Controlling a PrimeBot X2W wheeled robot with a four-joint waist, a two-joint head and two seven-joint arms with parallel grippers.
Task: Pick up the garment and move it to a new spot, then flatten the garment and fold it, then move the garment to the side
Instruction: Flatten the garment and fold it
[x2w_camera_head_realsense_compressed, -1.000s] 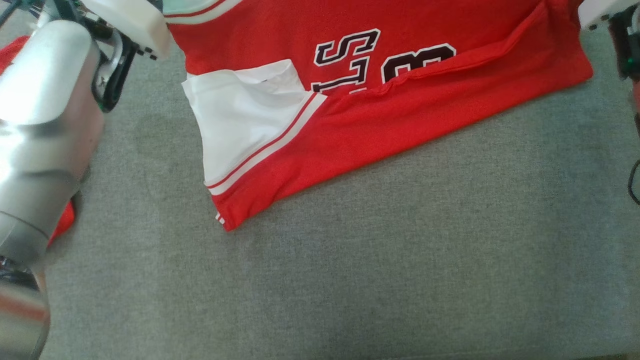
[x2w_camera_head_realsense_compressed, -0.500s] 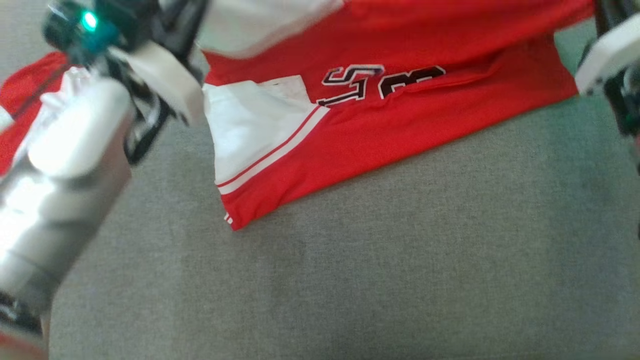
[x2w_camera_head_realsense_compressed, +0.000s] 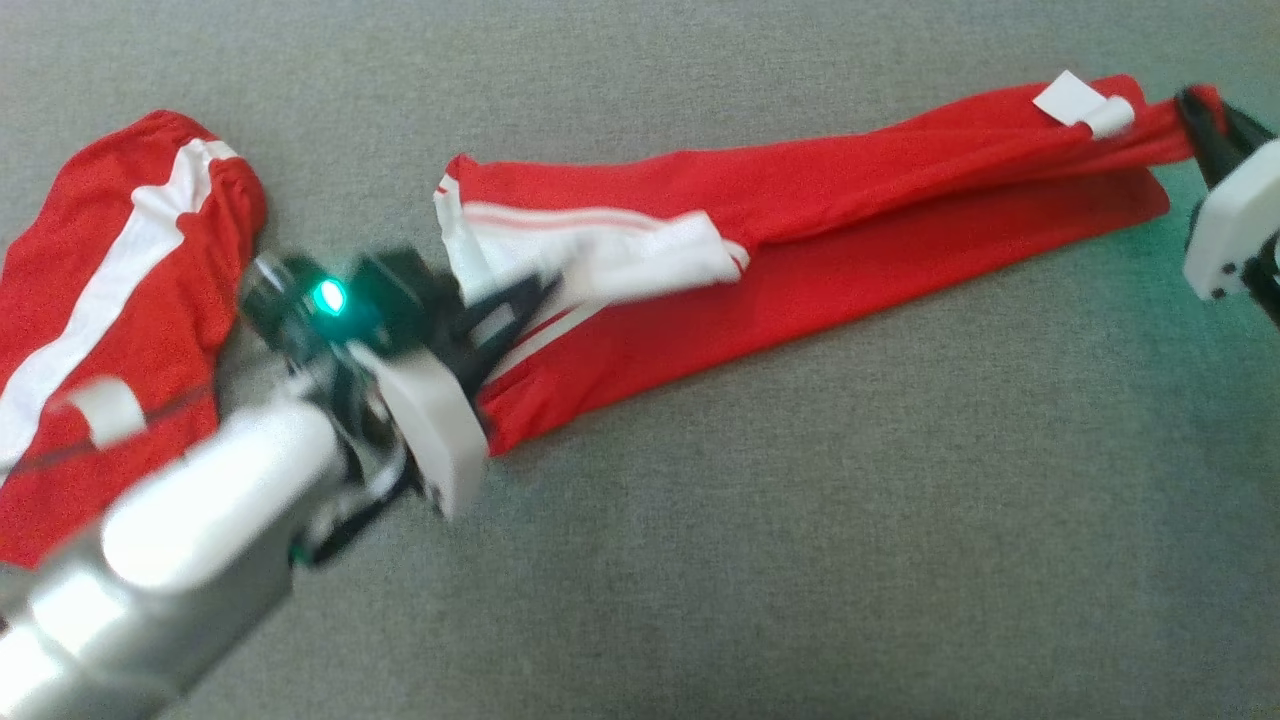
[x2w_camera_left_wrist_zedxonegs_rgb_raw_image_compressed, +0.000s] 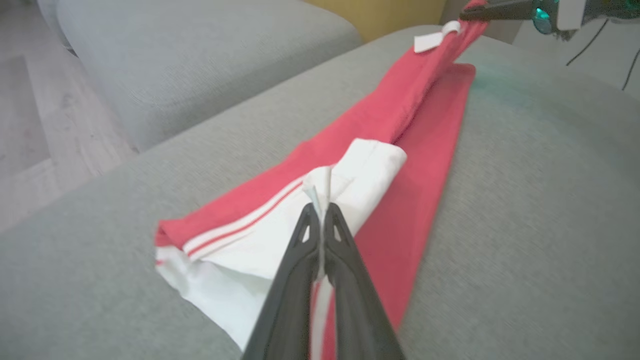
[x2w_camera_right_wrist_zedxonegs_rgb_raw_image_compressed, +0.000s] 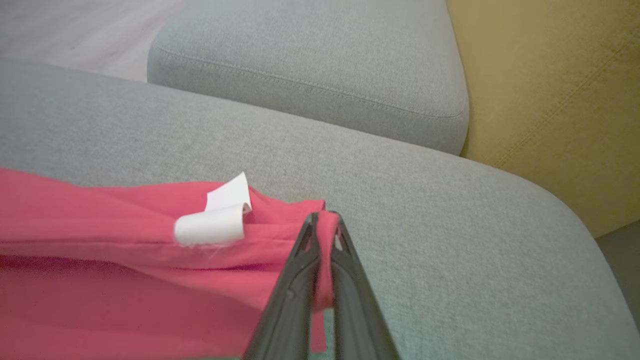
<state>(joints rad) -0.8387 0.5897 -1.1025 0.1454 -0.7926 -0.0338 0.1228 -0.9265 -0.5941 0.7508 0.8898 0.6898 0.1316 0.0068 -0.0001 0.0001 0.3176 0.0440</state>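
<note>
Red jersey cloth, the garment (x2w_camera_head_realsense_compressed: 850, 200), runs in a long narrow band across the grey cushion (x2w_camera_head_realsense_compressed: 800, 520), its lower layer lying flat while an upper fold is drawn into a ridge between the two grips. The left gripper (x2w_camera_left_wrist_zedxonegs_rgb_raw_image_compressed: 320, 212) has its jaws pressed together on a pinch of the white panel (x2w_camera_left_wrist_zedxonegs_rgb_raw_image_compressed: 370, 170) at the near end; the right gripper (x2w_camera_right_wrist_zedxonegs_rgb_raw_image_compressed: 324, 220) is likewise closed tight, on the red corner just beside the curled white label (x2w_camera_head_realsense_compressed: 1085, 105). Holding both ends at once looks meant to keep the folded edge straight and lightly tensioned, so the top layer can be laid over the bottom one without bunching; this reads as the folding step, with the move aside not yet done. The left forearm rises from the lower left of the head view, wrist low over the cushion, fingers aimed along the cloth. The right gripper enters at the far right edge, fingers pointing back toward the garment's end. A second red garment (x2w_camera_head_realsense_compressed: 100, 300) lies well apart at the left.
</note>
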